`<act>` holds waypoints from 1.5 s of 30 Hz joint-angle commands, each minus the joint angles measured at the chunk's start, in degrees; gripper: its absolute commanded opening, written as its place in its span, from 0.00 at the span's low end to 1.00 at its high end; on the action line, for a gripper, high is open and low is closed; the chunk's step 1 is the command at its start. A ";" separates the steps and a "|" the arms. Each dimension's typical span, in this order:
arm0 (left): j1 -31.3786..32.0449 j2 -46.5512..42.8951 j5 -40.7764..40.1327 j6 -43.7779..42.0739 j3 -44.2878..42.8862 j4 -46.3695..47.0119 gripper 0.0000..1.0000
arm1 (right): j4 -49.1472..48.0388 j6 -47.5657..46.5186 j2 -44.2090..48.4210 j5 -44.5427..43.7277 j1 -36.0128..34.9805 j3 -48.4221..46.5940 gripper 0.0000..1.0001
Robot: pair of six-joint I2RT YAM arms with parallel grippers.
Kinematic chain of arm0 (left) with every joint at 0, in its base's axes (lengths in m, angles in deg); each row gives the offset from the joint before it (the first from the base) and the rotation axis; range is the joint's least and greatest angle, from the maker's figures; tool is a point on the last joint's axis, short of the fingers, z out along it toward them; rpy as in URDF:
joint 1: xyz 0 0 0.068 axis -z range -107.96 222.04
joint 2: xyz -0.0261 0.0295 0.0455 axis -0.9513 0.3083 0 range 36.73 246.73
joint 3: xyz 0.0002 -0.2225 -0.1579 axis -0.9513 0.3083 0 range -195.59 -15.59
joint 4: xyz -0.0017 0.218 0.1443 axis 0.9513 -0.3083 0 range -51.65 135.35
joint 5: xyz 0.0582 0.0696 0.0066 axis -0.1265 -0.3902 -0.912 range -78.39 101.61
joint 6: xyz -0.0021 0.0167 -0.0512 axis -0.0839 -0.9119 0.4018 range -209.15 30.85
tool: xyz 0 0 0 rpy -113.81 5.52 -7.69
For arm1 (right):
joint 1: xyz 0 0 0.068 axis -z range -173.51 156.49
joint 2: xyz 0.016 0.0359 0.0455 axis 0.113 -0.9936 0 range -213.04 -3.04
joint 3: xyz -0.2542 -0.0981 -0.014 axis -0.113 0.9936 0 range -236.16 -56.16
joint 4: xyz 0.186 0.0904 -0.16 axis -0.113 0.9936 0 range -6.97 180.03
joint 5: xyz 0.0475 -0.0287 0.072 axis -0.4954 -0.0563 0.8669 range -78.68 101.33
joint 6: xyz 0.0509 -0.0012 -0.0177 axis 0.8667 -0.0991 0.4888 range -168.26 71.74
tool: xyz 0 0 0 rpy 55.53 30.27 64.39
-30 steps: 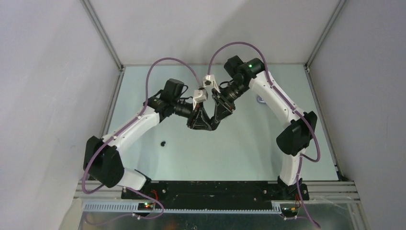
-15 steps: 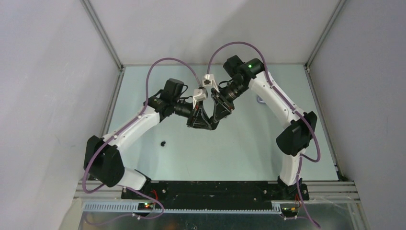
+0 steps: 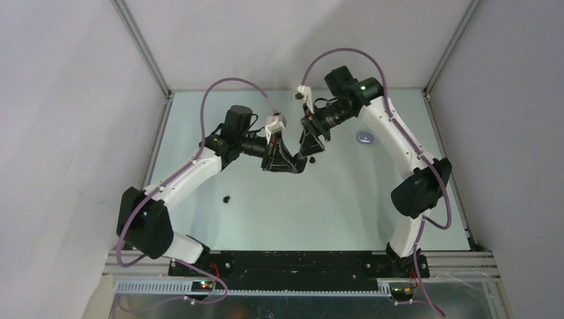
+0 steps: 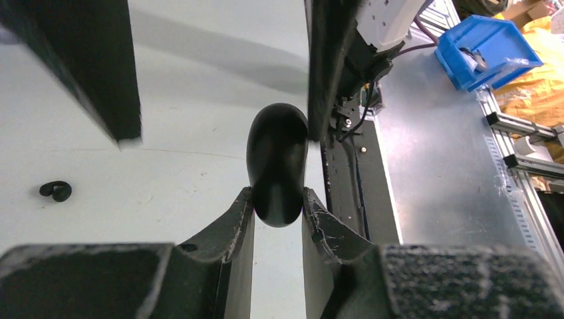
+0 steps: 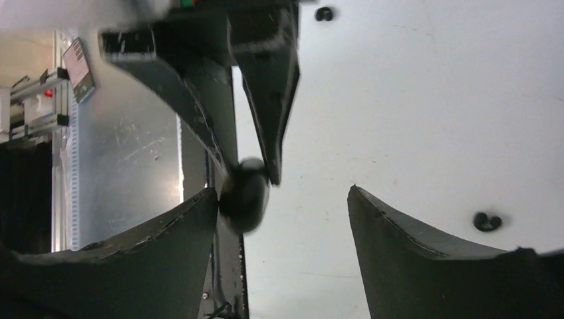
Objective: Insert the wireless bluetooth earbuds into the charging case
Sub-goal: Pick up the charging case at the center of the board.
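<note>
A glossy black, closed charging case (image 4: 277, 166) hangs above the table, and my left gripper (image 4: 278, 193) is shut on its lower end. In the right wrist view the same case (image 5: 243, 196) sits against the left finger of my right gripper (image 5: 282, 189), which stands open and does not pinch it. Both grippers meet near the table's middle, left gripper (image 3: 291, 166) and right gripper (image 3: 304, 159). One black earbud (image 3: 227, 198) lies on the table at the near left, earbud (image 4: 55, 191). The right wrist view shows two black earbuds (image 5: 324, 13) (image 5: 487, 221).
A pale lilac round thing (image 3: 364, 137) lies on the table at the back right, beside the right arm. Grey walls close in the table (image 3: 332, 212) on three sides. A blue bin (image 4: 489, 50) stands beyond the table's near edge.
My right gripper has opened off the black case and its arm has drawn back and up. The lilac thing now shows beside it. My left gripper has closed tighter on the case.
</note>
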 commanded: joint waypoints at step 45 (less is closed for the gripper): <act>-2.23 -2.72 -16.88 53.97 24.11 73.35 0.00 | -62.07 36.28 19.98 13.51 7.28 38.29 0.53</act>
